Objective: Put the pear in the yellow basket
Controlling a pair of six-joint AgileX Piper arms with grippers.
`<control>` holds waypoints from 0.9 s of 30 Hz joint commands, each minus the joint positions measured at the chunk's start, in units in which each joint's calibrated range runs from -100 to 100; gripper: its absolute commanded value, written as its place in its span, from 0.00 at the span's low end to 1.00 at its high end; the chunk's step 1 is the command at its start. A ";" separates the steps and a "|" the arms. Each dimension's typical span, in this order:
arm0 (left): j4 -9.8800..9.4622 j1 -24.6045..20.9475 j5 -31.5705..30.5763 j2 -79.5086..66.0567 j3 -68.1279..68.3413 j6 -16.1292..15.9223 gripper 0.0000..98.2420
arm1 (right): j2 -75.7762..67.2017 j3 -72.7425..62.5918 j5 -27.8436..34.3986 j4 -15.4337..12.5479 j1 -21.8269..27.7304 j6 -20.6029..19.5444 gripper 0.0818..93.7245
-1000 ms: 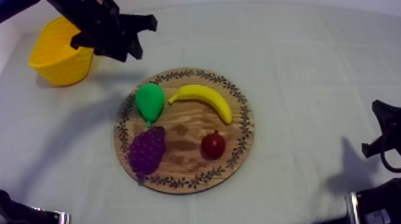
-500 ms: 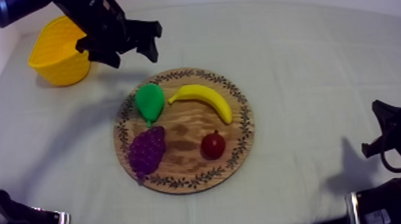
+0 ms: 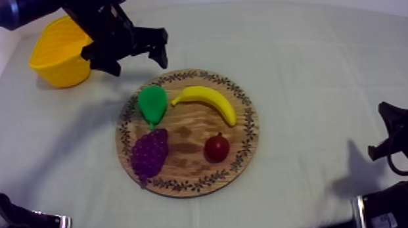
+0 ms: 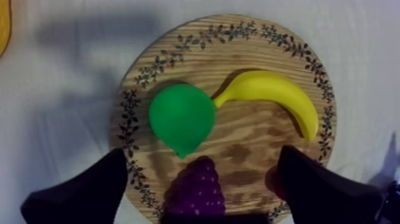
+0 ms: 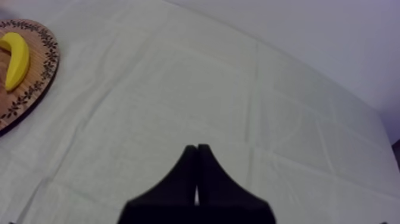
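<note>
Two black fingers (image 4: 89, 187) of the left gripper (image 3: 137, 61) are spread wide with nothing between them. In the wrist view they frame the green toy pear (image 4: 181, 118), which is apart from them. From above, the gripper hangs just off the 11 o'clock rim of the round wooden board (image 3: 250, 130).

- Pear lies on the board at 10 o'clock, stem end pointing to 6.
- Yellow toy banana (image 3: 206, 99) at 1, just beside the pear.
- Purple bunch of grapes (image 3: 149, 154) at 7.
- Small red fruit (image 3: 216, 147) at 5.
- Yellow basket (image 3: 56, 53) sits on the counter (image 3: 323, 70), out at 10 from the board.
- Right gripper (image 5: 196, 173), fingers pressed together, is parked at 3.

Step, as I judge it: approach, pear not yet gripped. Next: drop over the pear's broad body, clear of banana and grapes, close, lift, carry toward 10.
</note>
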 commanded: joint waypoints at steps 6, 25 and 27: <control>0.31 -0.30 -1.96 5.47 0.99 -0.20 0.90 | -0.03 -0.02 0.02 0.03 -0.02 -0.02 0.00; 2.71 -0.50 -5.39 17.32 -0.46 -1.01 0.88 | -0.03 -0.02 0.02 0.03 -0.02 -0.05 0.00; 2.97 -0.69 -5.55 17.98 -0.48 -1.21 0.84 | -0.03 -0.02 0.02 0.03 -0.02 -0.03 0.00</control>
